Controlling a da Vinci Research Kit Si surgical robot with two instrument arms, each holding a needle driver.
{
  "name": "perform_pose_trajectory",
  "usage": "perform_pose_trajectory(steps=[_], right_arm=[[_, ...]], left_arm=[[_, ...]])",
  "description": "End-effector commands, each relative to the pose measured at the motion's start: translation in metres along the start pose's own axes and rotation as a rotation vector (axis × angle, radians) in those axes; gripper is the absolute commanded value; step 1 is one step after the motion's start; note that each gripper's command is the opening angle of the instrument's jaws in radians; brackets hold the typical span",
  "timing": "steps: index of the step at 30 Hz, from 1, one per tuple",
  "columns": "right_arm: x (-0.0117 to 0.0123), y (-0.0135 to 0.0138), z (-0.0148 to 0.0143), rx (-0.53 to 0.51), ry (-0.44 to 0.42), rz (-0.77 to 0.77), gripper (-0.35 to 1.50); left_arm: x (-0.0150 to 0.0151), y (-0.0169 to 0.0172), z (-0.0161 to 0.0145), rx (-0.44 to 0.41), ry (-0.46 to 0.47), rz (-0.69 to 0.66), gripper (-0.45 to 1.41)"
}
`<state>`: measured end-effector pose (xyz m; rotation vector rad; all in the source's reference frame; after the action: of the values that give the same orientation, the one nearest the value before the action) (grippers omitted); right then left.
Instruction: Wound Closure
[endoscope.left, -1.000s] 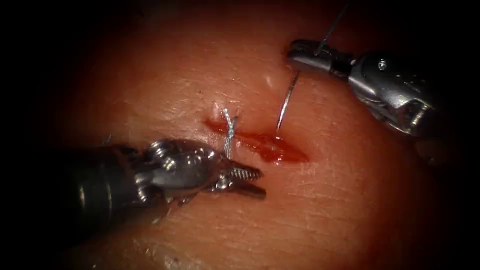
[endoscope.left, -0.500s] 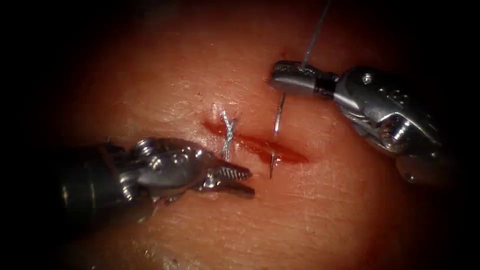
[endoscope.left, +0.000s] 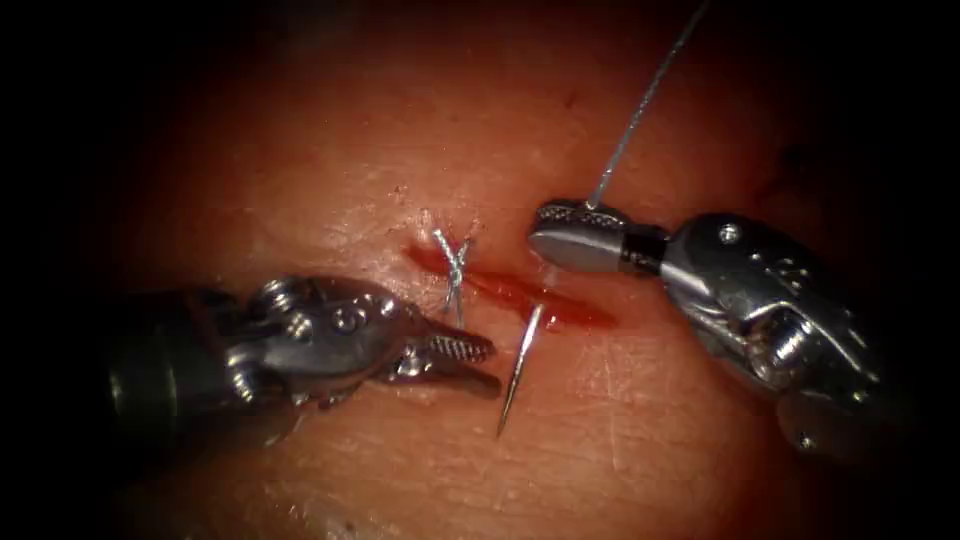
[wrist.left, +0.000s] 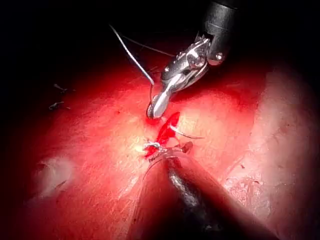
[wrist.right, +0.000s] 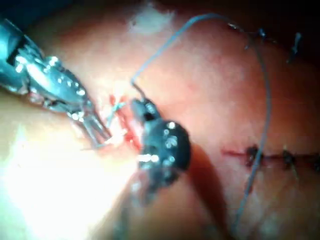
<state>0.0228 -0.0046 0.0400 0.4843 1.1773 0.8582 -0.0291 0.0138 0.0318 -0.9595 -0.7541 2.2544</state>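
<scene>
The cut (endoscope.left: 560, 305) in the tissue (endoscope.left: 640, 430) holds red fluid. My right tool (endoscope.left: 545, 232) sits just behind the cut's right half, jaws shut on the rear end of the curved needle. The needle (endoscope.left: 520, 365) runs under the cut, and its pointed front part sticks out of the tissue on the near side. Thread (endoscope.left: 645, 100) rises from the right jaws toward the top. My left tool (endoscope.left: 494, 366) lies on the near left, jaws open and holding nothing, tips just left of the needle's point. In the left wrist view the right tool (wrist.left: 155, 111) stands over the needle (wrist.left: 187, 135).
A knotted stitch (endoscope.left: 452, 265) crosses the left end of the cut. In the right wrist view the thread (wrist.right: 265, 100) arcs over the tissue, and several older dark stitches (wrist.right: 252, 154) sit along a closed line beyond the tool.
My right tool has moved down toward the cut and driven the needle in at the far edge. The point has come out on the near side and lengthened. The left tool drifted slightly left.
</scene>
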Motion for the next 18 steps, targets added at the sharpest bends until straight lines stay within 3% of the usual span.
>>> perform_pose_trajectory(steps=[1,8,9,10,11,12,14,18], right_arm=[[-0.0004,-0.0001,0.001,0.017,-0.005,0.034,-0.35],[-0.0016,-0.0002,0.0018,0.121,-0.037,0.201,-0.35],[-0.0017,-0.0002,0.002,0.136,-0.036,0.196,-0.21],[-0.0019,-0.0002,0.0022,0.143,-0.03,0.192,0.2],[-0.002,-0.0001,0.0025,0.138,-0.023,0.187,0.76],[-0.0021,0.0,0.0027,0.114,-0.009,0.183,1.01],[-0.0021,0.0002,0.0027,0.085,0.008,0.18,1.21],[-0.0018,0.0015,0.0007,0.09,-0.003,0.123,1.23]], left_arm=[[0.0002,-0.0003,0.0007,0.0,0.001,0.001,0.24],[0.0005,0.0,0.0005,-0.002,0.001,0.004,0.24],[0.0005,0.0,0.0005,-0.002,0.001,0.009,0.24],[0.0006,0.0,0.0005,-0.002,0.001,0.008,0.24],[0.0007,0.0001,0.0004,-0.003,0.001,0.014,0.24],[0.0007,0.0002,0.0004,-0.003,0.001,0.019,0.24],[0.0008,0.0003,0.0003,-0.003,0.001,0.024,0.24],[0.0009,0.0004,0.0002,-0.003,0.001,0.07,0.24]])
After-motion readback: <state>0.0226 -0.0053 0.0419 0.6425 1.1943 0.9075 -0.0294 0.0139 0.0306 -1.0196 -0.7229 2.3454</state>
